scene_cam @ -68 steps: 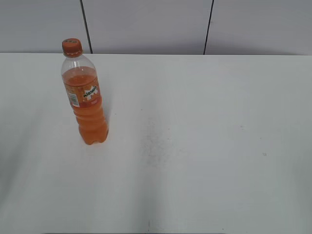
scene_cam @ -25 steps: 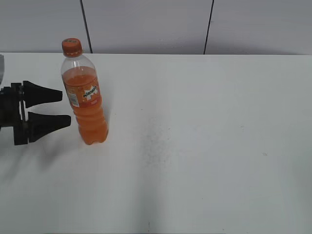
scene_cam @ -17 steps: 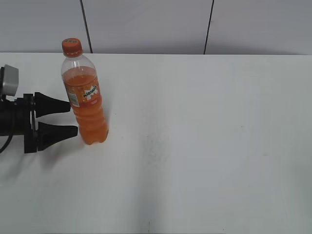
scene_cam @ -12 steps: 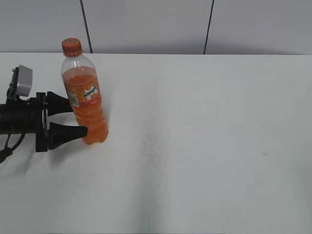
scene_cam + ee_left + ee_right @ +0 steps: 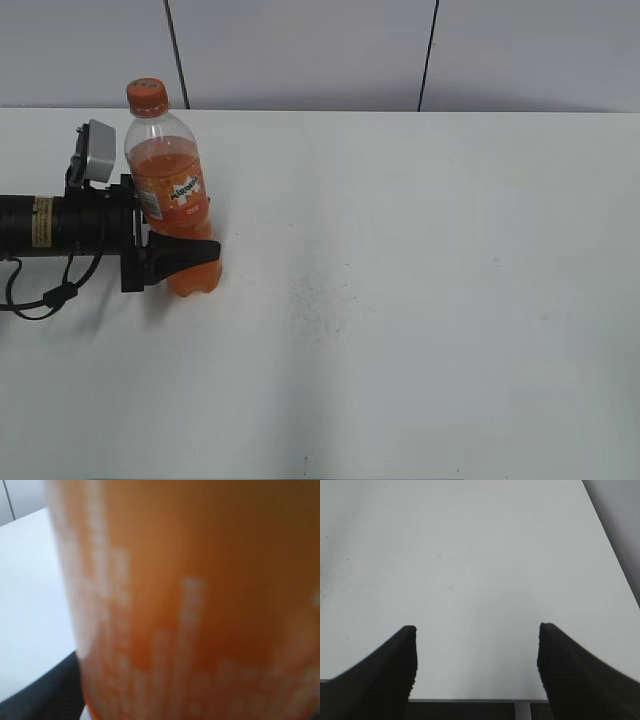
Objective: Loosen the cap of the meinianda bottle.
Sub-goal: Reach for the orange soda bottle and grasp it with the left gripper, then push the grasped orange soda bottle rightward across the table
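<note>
The meinianda bottle [image 5: 178,215] stands upright on the left of the white table, orange liquid inside, with its orange cap [image 5: 147,96] on top. My left gripper [image 5: 200,232] reaches in from the left at the bottle's lower half. Its jaws stand on either side of the bottle: the near finger [image 5: 182,256] crosses in front and the far one is hidden behind. The jaws look open around it. The left wrist view is filled by the blurred orange bottle [image 5: 200,605]. My right gripper [image 5: 476,652] is open and empty over bare table, and is out of the exterior view.
The white table [image 5: 420,280] runs wide to the right of the bottle. A grey panelled wall [image 5: 300,50] stands behind it. The right wrist view shows the table's edge [image 5: 470,699] just under the fingers.
My left arm came in from the left edge and slid right until its jaws straddle the bottle's lower half. The bottle has stayed in place.
</note>
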Robot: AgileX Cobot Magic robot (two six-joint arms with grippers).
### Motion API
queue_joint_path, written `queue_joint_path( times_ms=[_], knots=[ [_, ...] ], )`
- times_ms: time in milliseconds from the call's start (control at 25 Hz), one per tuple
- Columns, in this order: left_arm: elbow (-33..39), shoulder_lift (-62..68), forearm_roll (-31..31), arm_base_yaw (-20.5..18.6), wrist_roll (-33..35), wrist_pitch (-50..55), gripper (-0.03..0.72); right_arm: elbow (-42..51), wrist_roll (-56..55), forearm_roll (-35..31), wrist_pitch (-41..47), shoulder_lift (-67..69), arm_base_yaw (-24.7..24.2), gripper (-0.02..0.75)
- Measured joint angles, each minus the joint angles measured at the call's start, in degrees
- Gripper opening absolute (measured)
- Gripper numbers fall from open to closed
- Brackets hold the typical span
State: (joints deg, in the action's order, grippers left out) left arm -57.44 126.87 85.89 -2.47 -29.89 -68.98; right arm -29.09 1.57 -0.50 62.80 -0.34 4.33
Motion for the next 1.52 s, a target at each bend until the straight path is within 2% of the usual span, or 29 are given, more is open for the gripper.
queue_joint_path(
  times_ms=[240, 600, 760, 1000, 1200, 1360, 1520],
  knots=[
    [-0.2, 0.1, 0.2, 0.1, -0.1, -0.4, 0.397, 0.0, 0.0, 0.0, 0.0, 0.0, 0.0, 0.563],
    [-0.2, -0.6, -0.6, 1.8, -1.9, 0.9, 0.396, 0.0, 0.0, 0.0, 0.0, 0.0, 0.0, 0.563],
    [-0.2, -3.2, -1.9, 6.5, -3.2, 3.1, 0.396, 0.0, 0.0, 0.0, 0.0, 0.0, 0.0, 0.563],
    [-0.2, -4.7, -9.2, 16.5, -3.3, 3.0, 0.396, 0.0, 0.0, 0.0, 0.0, 0.0, 0.0, 0.563],
    [-3.5, -4.4, -10.5, 23.5, -3.3, 3.2, 0.396, 0.0, 0.0, 0.0, 0.0, 0.0, 0.0, 0.563],
    [-6.5, -1.7, -13.1, 26.6, -1.7, 4.0, 0.396, 0.0, 0.0, 0.0, 0.0, 0.0, 0.0, 0.563],
    [-8.7, 1.3, -14.3, 28.0, -0.5, 5.1, 0.396, 0.0, 0.0, 0.0, 0.0, 0.0, 0.0, 0.563]
  ],
)
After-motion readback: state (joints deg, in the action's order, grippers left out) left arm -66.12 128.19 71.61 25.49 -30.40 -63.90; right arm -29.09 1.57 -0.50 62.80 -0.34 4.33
